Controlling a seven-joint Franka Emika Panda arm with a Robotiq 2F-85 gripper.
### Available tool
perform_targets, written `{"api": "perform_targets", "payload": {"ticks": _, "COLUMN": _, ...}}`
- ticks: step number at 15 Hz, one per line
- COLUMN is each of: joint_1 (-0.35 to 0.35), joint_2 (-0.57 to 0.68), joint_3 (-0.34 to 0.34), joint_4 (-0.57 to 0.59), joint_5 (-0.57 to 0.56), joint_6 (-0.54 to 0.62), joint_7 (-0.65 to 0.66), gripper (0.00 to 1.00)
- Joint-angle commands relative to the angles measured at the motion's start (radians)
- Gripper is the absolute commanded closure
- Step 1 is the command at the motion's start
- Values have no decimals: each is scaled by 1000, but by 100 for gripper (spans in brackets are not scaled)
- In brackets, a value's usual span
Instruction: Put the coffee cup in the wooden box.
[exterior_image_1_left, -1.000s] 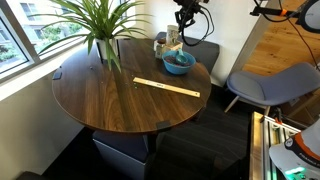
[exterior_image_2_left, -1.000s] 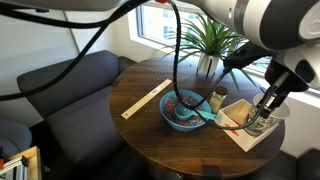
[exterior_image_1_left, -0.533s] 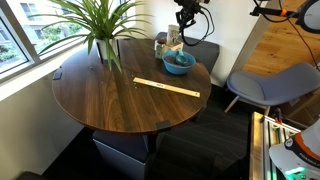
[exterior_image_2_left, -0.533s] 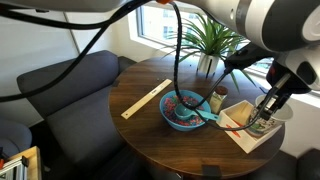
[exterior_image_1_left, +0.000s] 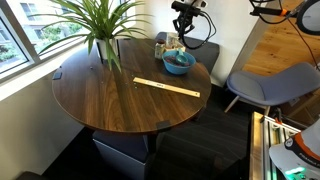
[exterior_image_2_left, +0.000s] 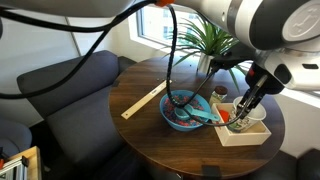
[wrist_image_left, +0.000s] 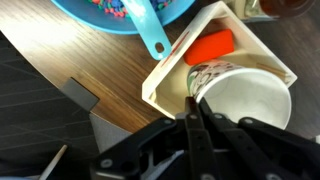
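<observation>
Pretty much at the finish line here: the coffee cup (wrist_image_left: 245, 100) is sitting upright inside the wooden box (wrist_image_left: 165, 82), right next to an orange-red thing (wrist_image_left: 211, 46) that shares the box with it. What's left, I'd guess, is just letting go and pulling the arm away. In the wrist view the gripper (wrist_image_left: 194, 118) is right at the cup's rim with its two fingers almost together, and it looks like they're pinching the cup's wall, but I honestly can't say for sure whether it's really gripping or only touching. That view also shows the cup's empty white inside, plus the turquoise handle (wrist_image_left: 150, 35) sticking out of the blue bowl (wrist_image_left: 130, 14) toward the box. An exterior view gives the wider layout instead: box (exterior_image_2_left: 246, 133) near the table (exterior_image_2_left: 150, 125) edge, just beside the bowl (exterior_image_2_left: 185, 110), with the gripper (exterior_image_2_left: 238, 116) coming down into it. In an exterior view from farther off, the long wooden strip (exterior_image_1_left: 166, 87) and the plant (exterior_image_1_left: 97, 25) show well, but the box is mostly hidden behind the bowl (exterior_image_1_left: 178, 62).
</observation>
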Motion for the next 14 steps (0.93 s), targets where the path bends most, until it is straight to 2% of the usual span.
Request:
{"api": "perform_targets", "payload": {"ticks": 1, "joint_1": 5, "joint_2": 37, "joint_3": 4, "joint_4": 58, "joint_5": -20, "joint_6": -77, "joint_7": -15, "gripper": 99}}
{"api": "perform_targets", "payload": {"ticks": 5, "joint_1": 18, "joint_2": 48, "joint_3": -9, "joint_4": 75, "joint_5": -57, "joint_6": -68, "joint_7": 2, "gripper": 99}}
{"api": "perform_targets", "payload": {"ticks": 6, "joint_1": 22, "joint_2": 50, "joint_3": -10, "joint_4": 79, "joint_5": -71, "joint_6": -71, "joint_7": 0, "gripper": 92}}
{"api": "perform_targets", "payload": {"ticks": 7, "joint_1": 24, "joint_2": 51, "joint_3": -9, "joint_4": 82, "joint_5": -83, "joint_6": -76, "joint_7": -7, "gripper": 69}}
{"api": "perform_targets", "payload": {"ticks": 9, "joint_1": 22, "joint_2": 47, "joint_3": 0, "joint_4": 84, "joint_5": -92, "joint_6": -91, "joint_7": -25, "gripper": 67}}
{"api": "perform_targets", "payload": {"ticks": 14, "joint_1": 10, "joint_2": -36, "joint_3": 13, "joint_4": 67, "joint_5": -70, "joint_6": -94, "joint_7": -114, "gripper": 31}}
